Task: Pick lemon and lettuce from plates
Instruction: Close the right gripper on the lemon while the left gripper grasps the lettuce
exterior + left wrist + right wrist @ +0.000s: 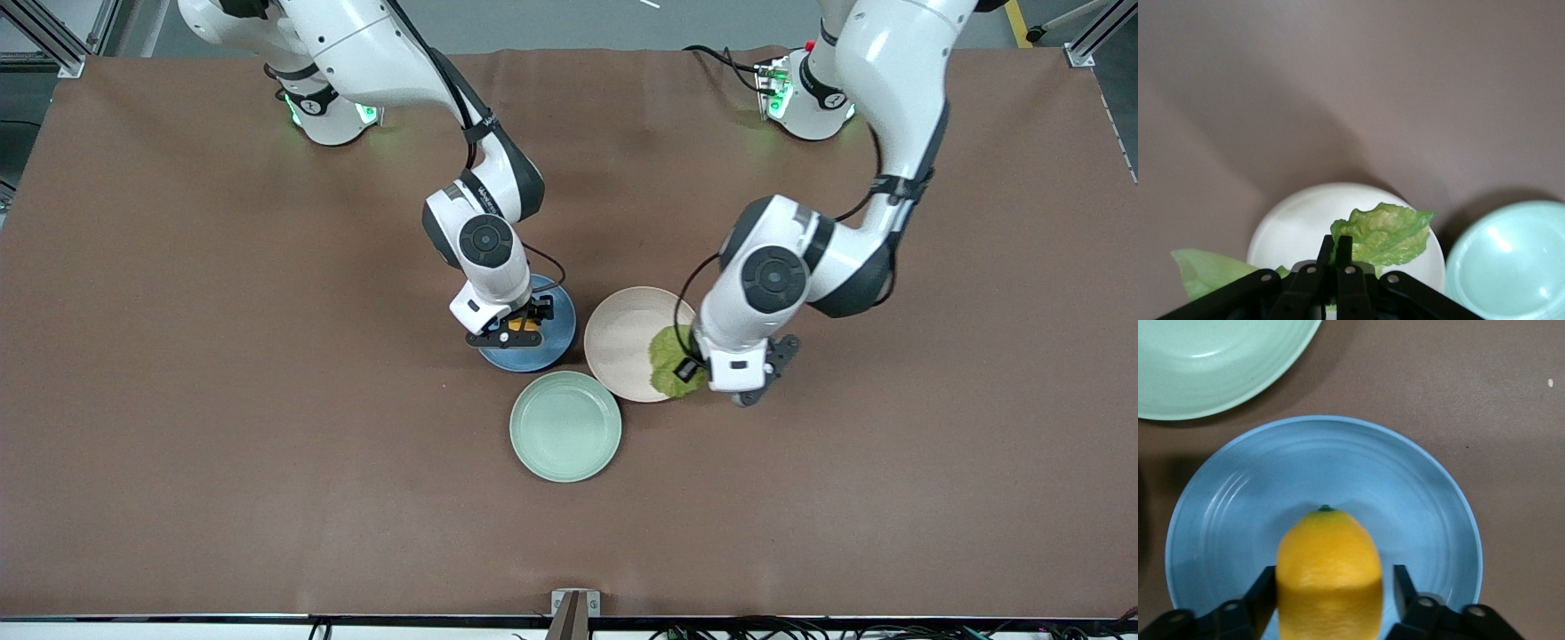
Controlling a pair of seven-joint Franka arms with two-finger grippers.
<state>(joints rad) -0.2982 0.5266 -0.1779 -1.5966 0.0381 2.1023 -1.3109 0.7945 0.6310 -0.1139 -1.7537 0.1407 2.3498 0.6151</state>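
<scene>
Right gripper (1331,600) closes on lemon (1329,577), left gripper (1335,250) pinches lettuce (1386,233)

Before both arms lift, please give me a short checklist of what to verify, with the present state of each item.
1. Right gripper fingers on both sides of the small oval yellow lemon: ok.
2. Lemon over the round blue plate: ok.
3. Left gripper shut on the crinkled green lettuce leaf: ok.
4. Lettuce clear of the pale beige plate: held above it.
5. Pale mint-green plate apart from both grippers: ok.
</scene>
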